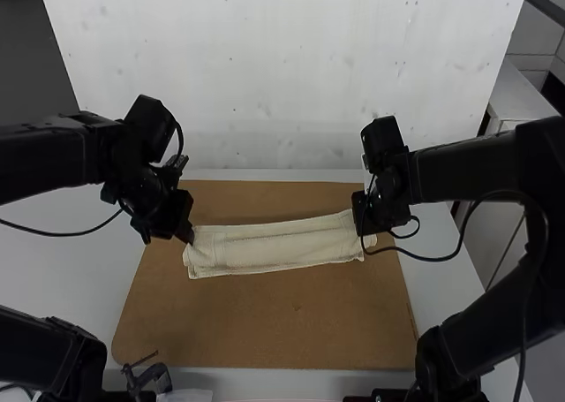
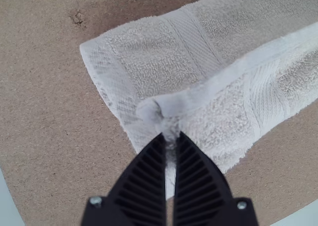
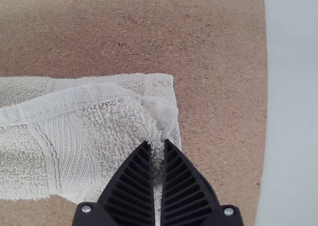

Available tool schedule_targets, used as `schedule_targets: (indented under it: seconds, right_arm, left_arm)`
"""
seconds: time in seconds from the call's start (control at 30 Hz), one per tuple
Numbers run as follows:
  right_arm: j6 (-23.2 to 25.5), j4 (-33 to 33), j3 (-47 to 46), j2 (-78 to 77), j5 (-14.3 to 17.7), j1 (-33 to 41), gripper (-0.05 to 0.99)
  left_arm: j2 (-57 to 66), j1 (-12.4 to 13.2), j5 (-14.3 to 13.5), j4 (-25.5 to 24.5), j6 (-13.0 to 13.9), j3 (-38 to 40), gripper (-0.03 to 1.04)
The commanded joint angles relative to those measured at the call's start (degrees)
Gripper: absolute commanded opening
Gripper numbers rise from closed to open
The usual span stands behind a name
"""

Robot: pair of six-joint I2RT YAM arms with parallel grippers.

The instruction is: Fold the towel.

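The cream towel (image 1: pixel 275 246) lies folded in a long narrow strip across the brown board. At its left end is my left gripper (image 1: pixel 187 234); at its right end is my right gripper (image 1: pixel 364 229). In the left wrist view, the towel (image 2: pixel 149 52) has a raised hem running diagonally over a lower layer, and the left gripper (image 2: pixel 171 136) is shut on its edge near a corner. The right wrist view has the right gripper (image 3: pixel 158 144) shut on the other end of the towel (image 3: pixel 64 141), pinching the upper layer near the side edge.
Bare board (image 1: pixel 265 322) extends in front of and behind the towel, with the white table (image 1: pixel 62 269) around it. A white panel (image 1: pixel 265 66) stands behind. Another dark arm part (image 1: pixel 53 358) and a small clamp-like piece (image 1: pixel 150 377) sit at the near left.
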Motion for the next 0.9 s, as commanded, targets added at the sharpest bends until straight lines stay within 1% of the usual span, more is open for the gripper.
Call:
schedule_targets:
  seconds: [0.0,0.07,0.2,0.27,0.43,0.53,0.6,0.7,0.83,0.87]
  right_arm:
    - [-0.30,0.58,1.18,1.44,2.84,0.81,0.02]
    - [0.06,2.25,1.27,3.90,3.01,0.73,0.02]
    - [1.11,5.42,1.89,8.29,3.10,0.73,0.02]
    - [1.29,7.09,2.33,10.14,3.19,0.64,0.02]
    - [1.99,10.34,4.08,15.15,3.63,0.02,0.02]
    - [2.16,10.78,5.23,17.17,3.72,0.02,0.02]
    - [2.34,10.78,6.02,18.22,3.72,0.02,0.02]
    - [2.52,10.95,6.90,19.10,3.80,0.02,0.02]
    - [2.52,12.89,7.16,19.45,3.80,0.02,0.02]
    - [2.60,12.89,7.25,19.63,3.80,0.02,0.07]
  left_arm:
    - [1.17,0.46,-3.92,1.79,-0.39,-1.59,0.02]
    - [3.90,1.96,-4.98,3.37,0.32,-1.50,0.02]
    - [9.87,4.59,-5.68,7.76,1.81,-0.36,0.02]
    - [12.69,4.95,-6.38,9.17,1.90,1.05,0.02]
    - [20.07,5.56,-6.73,12.69,2.07,3.77,0.02]
    - [24.20,6.44,-6.82,14.71,2.43,5.36,0.02]
    - [26.66,7.14,-6.82,14.88,2.43,6.76,0.02]
    - [28.07,7.41,-7.96,15.15,2.43,7.64,0.02]
    - [27.80,8.72,-7.88,15.15,2.51,8.26,0.02]
    - [27.19,8.90,-7.79,15.15,2.60,8.34,0.02]
